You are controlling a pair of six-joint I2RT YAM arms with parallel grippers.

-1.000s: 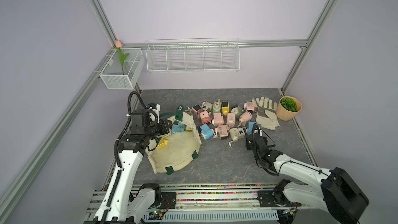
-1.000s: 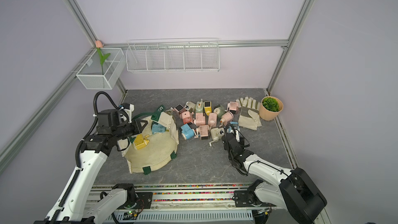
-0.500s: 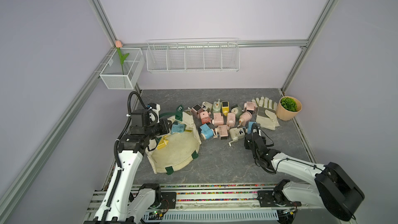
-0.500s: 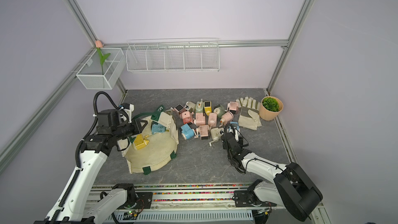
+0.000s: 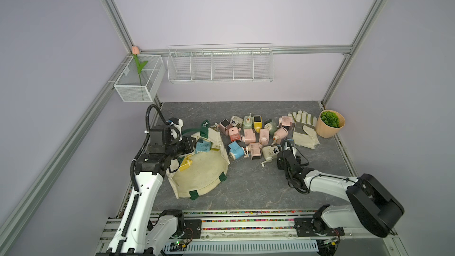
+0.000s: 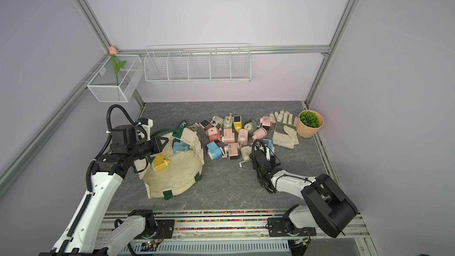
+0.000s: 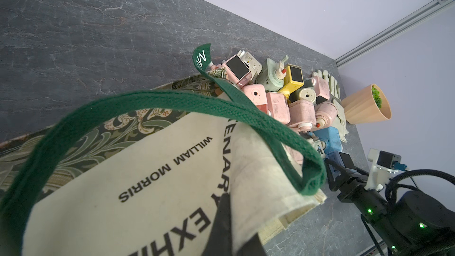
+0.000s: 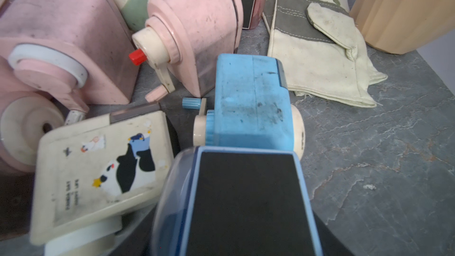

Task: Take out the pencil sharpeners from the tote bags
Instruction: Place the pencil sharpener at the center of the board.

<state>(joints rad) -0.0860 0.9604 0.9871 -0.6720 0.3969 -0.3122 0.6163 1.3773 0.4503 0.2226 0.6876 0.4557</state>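
Soft, even light falls from overhead, bright without glare; shadows on the worktop [image 5: 246, 193] are faint. Both top views splay the frame rails [image 5: 112, 13] outward at the corners. In the right wrist view the nearest blue sharpener [image 8: 246, 205] looks out of focus.

The tote bag [image 7: 98, 205] reads "WILLIAM MORRIS" and partial "EXH"; its green handle [image 7: 202, 56] shows "MO". The cream sharpener [image 8: 98, 168] appears to read "PANDA DAY".

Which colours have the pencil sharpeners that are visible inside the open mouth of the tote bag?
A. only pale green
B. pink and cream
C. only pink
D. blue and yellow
D: in a top view, a blue sharpener and a yellow sharpener lie in the open mouth of the tote bag.
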